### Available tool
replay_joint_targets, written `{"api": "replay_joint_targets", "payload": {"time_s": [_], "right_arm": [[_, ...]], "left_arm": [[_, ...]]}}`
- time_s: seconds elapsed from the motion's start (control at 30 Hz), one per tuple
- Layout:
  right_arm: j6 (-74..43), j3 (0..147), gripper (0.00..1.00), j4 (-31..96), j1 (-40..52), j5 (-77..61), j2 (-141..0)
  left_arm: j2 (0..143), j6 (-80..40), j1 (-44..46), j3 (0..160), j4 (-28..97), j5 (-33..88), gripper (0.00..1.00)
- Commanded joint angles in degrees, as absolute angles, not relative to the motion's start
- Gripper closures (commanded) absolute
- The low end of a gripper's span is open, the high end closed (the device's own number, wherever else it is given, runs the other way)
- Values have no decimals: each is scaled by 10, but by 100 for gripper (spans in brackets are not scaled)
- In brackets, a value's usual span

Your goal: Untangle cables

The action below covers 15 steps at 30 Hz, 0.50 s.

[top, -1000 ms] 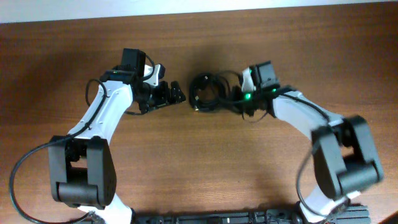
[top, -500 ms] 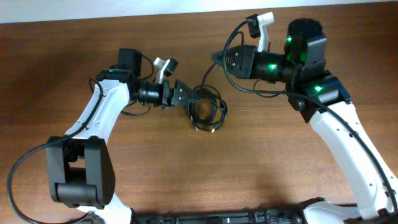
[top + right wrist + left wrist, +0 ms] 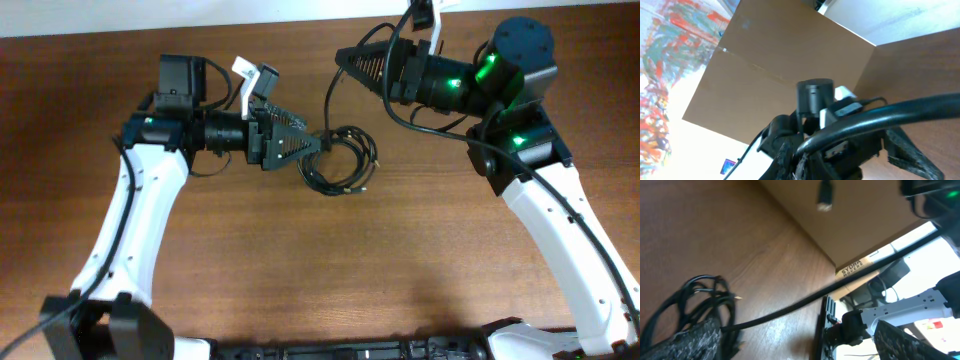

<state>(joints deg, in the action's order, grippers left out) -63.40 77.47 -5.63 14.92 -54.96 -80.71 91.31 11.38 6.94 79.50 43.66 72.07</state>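
The cables (image 3: 342, 168) hang as one dark bundle of loops above the table's middle. They also show at the lower left of the left wrist view (image 3: 687, 307). One strand (image 3: 330, 100) rises from the bundle to my right gripper (image 3: 343, 58), which is shut on it high above the table. In the right wrist view the strand (image 3: 900, 114) runs into the jaws (image 3: 801, 156). My left gripper (image 3: 312, 146) is open, with one finger against the bundle's left side (image 3: 795, 342). The strand (image 3: 840, 287) crosses that view. A blurred plug (image 3: 824, 194) shows at its top.
The brown wooden table (image 3: 320, 270) stretches below the bundle. A dark rail (image 3: 350, 352) runs along the front edge. Both white arms carry thicker black wires of their own.
My right gripper left the bundle and rose up and back with one strand. My left gripper moved in to the bundle's left side. The bundle rose off the table.
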Motion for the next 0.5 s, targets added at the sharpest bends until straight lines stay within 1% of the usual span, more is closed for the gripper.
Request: {"api": "replay_joint_targets", "payload": {"time_s": [0.0,0.07,0.2,0.33,0.37,0.4,0.43,0.47], "right_arm": [[-655,789,96,-63,146,-538,-795],[-675,790,96,-63,146,-533,-795],[-705,789,96,-63,146,-536,-795],[-711,789,96,-63,146,-545,-795],[-711,789,96,-63,146,-545,-795],[-710,789,96,-63,146,-545,-795],[-710,789,96,-63,146,-545,-795],[-710,789,96,-62,146,-545,-795]], "left_arm": [[888,130,81,804,435,728,1],[888,134,99,804,435,704,1],[888,134,121,804,431,578,1],[888,134,131,804,404,561,1],[888,134,131,804,400,561,5],[888,134,131,804,398,561,11],[888,134,131,804,398,561,30],[888,134,131,804,399,561,42]]}}
